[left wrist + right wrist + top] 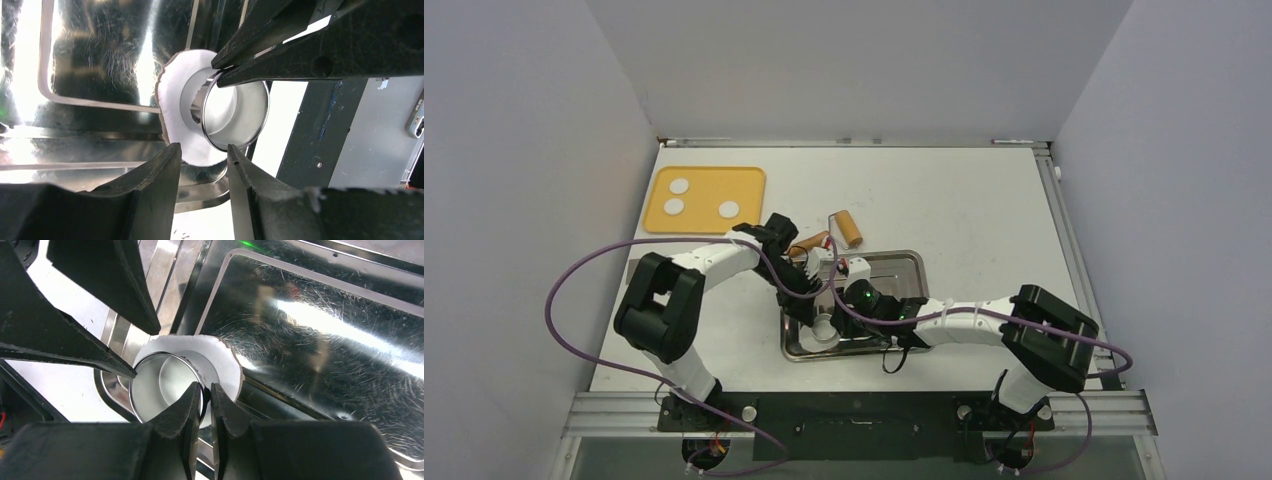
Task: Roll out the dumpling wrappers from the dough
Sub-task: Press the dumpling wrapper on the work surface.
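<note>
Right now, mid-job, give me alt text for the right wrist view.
The right gripper pinches the wall of a metal ring standing on a flattened white wrapper in the corner of a steel tray. The left gripper, open, sits at upper left beside the ring.

Wrist views: the centre of the wrapper (172, 100) shows through the metal ring; tray (90, 60) is cut off at frame edges. Top view: left claw (204, 150) and right claw (202, 387) cover only part of the wrapper outline.
</note>
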Robot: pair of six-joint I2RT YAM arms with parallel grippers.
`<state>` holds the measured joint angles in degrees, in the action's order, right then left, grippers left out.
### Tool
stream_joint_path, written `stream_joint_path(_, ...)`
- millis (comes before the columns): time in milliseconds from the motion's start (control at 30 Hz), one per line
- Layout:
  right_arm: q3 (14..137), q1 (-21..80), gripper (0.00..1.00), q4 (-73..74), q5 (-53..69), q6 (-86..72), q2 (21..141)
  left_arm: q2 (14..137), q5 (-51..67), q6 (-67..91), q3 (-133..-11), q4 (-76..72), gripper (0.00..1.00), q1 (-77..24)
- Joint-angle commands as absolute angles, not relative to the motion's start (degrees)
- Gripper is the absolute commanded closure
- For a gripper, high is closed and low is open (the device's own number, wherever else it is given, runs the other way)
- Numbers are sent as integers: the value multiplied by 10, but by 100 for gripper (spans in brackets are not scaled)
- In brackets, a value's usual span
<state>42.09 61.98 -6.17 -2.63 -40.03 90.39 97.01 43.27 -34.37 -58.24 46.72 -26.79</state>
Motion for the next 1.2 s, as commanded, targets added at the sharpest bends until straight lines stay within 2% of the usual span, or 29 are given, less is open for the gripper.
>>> stream_joint_path(0, 457, 640, 91, -60, -26, -363, 930, 989, 384, -346, -593, 467, 68, -297)
stream_joint_path(167, 467, 653, 91, -48, -36, -361, 938, 1034, 343, -362, -603, 490, 80, -313)
stream_joint_path(533, 440, 666, 91, -48, -52, -369, 964, 1070, 339, -354, -616, 487, 82, -331)
stream_joint_path(833, 402, 698, 92, -60, -106, -360, 970, 1072, 253, -357, -586, 448, 88, -362)
stream_joint_path(1167, 389, 702, 91, -67, -126, -363, 968, 1104, 231, -362, -573, 440, 92, -368)
